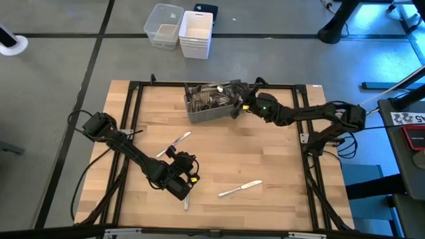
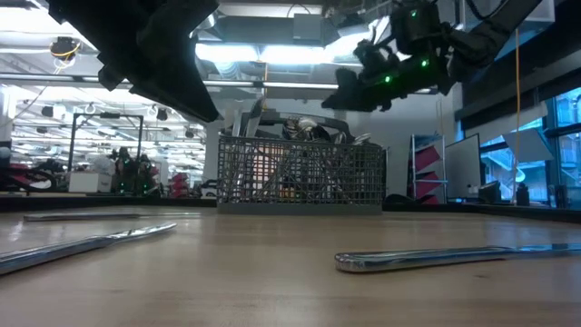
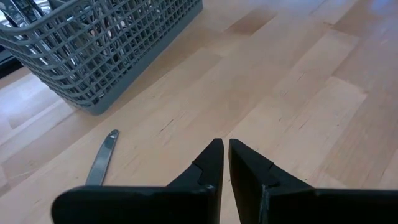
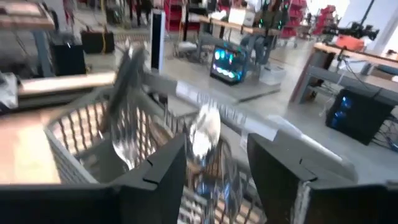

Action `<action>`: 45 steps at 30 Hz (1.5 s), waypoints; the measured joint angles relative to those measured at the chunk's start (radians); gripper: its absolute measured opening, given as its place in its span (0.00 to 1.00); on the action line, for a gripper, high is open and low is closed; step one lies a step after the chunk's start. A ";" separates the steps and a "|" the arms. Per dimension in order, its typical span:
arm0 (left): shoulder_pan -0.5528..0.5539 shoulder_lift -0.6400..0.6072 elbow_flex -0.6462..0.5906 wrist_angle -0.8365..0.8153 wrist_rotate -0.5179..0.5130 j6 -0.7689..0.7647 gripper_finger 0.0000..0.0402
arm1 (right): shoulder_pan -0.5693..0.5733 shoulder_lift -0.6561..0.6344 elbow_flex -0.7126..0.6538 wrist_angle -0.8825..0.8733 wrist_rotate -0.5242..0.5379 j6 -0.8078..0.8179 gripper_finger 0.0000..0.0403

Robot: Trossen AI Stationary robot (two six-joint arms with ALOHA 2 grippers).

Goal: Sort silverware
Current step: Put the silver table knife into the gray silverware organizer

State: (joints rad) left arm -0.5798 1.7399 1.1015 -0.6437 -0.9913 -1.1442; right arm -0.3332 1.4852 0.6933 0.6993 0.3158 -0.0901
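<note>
The grey wire-mesh caddy (image 1: 209, 106) stands at the table's far middle, with several pieces of silverware (image 4: 202, 134) upright in it. A knife (image 1: 174, 145) lies left of centre, and another knife (image 1: 240, 189) lies near the front. A third piece (image 1: 186, 199) pokes out from under my left arm. My right gripper (image 4: 217, 146) is open and hovers level at the caddy's right end, above its rim, with nothing between its fingers. My left gripper (image 3: 225, 144) is shut and empty. It hangs above bare wood near the table's middle, slanting down toward the caddy (image 3: 93, 50).
Two white plastic bins (image 1: 179, 30) stand on the floor beyond the far edge. A black frame rail (image 1: 133, 106) runs round the tabletop. Bare wood stretches between the caddy and the front knife (image 2: 454, 257).
</note>
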 joint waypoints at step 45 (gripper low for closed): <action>0.095 0.182 0.000 0.972 0.346 0.602 0.05 | 0.842 -0.127 0.000 -0.883 -0.309 0.321 0.43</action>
State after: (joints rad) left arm -0.4846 1.9220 1.1019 0.3281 -0.6453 -0.5420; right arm 0.5083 1.3586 0.6932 -0.1838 0.0069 0.2310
